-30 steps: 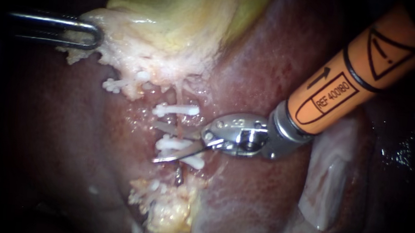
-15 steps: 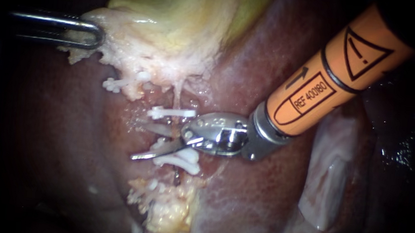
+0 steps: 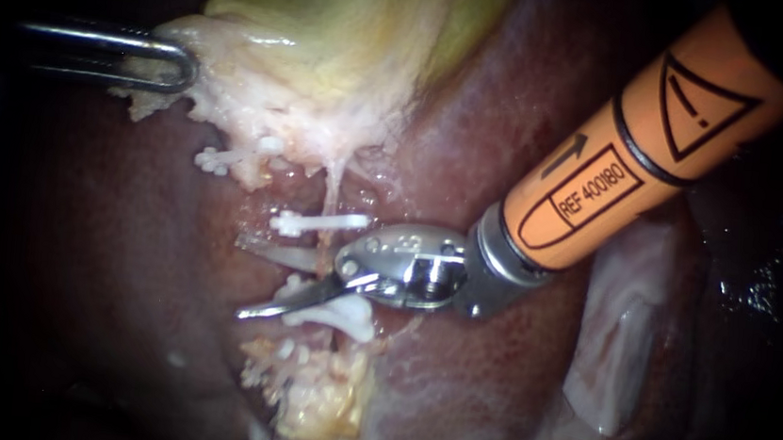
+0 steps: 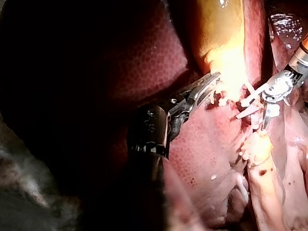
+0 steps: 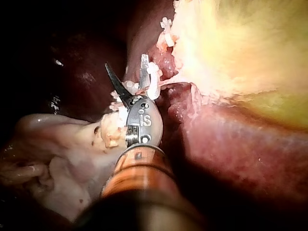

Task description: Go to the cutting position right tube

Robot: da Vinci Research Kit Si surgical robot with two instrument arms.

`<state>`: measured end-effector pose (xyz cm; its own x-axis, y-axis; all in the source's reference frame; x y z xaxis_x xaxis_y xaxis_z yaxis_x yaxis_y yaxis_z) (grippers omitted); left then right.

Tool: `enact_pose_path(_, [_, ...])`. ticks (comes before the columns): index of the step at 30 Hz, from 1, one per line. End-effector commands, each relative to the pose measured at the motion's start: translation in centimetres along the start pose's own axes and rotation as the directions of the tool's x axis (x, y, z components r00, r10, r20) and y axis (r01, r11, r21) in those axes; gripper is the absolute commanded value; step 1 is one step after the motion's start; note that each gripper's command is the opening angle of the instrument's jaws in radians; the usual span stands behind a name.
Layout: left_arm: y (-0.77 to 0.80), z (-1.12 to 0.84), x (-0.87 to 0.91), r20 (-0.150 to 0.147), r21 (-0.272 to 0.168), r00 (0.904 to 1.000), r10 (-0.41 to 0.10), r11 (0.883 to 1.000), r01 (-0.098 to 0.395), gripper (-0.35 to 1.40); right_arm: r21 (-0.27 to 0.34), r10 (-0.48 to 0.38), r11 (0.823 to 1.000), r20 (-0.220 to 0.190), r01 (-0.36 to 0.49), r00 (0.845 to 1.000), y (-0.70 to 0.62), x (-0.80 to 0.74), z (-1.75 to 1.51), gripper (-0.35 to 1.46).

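Note:
My right instrument (image 3: 258, 281), with an orange shaft and two thin blades, reaches in from the upper right. Its blades stand open astride a thin pale tube (image 3: 329, 196) that runs down from the gallbladder (image 3: 329, 63). They sit between an upper white clip (image 3: 320, 221) and a lower white clip (image 3: 336, 313). In the right wrist view the open blades (image 5: 130, 76) flank a white clip (image 5: 154, 83). My left instrument (image 3: 141, 59) is shut on the gallbladder's pale edge at upper left; its jaws (image 4: 206, 89) show in the left wrist view.
Dark red liver (image 3: 122, 272) lies all around the tube. A third white clip (image 3: 217, 159) sits under the gallbladder's edge. Yellowish fatty tissue (image 3: 319, 398) lies below the lower clip. Pale tissue folds (image 3: 617, 344) lie to the right.
My right instrument has slid leftward, so its open blades now reach further across the tube between the clips. The left instrument has stayed put.

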<state>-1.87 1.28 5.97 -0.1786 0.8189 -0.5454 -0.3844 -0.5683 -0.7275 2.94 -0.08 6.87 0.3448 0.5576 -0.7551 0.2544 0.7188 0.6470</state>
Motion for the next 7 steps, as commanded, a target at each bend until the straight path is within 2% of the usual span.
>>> enact_pose_path(1, [0.0, 0.0, 0.0, 0.0, 0.0, 1.0, 0.0, 1.0, 0.0, -0.35, 0.0, 0.0, 1.0, 0.0, 0.0, 1.0, 0.0, 0.0, 0.0, 1.28])
enact_pose_path(7, [0.0, 0.01, 0.0, 0.0, 0.0, 1.0, 0.0, 1.0, 0.0, -0.35, 0.003, 0.011, 1.0, 0.001, -0.011, 1.0, 0.0, -0.01, 0.01, 1.28])
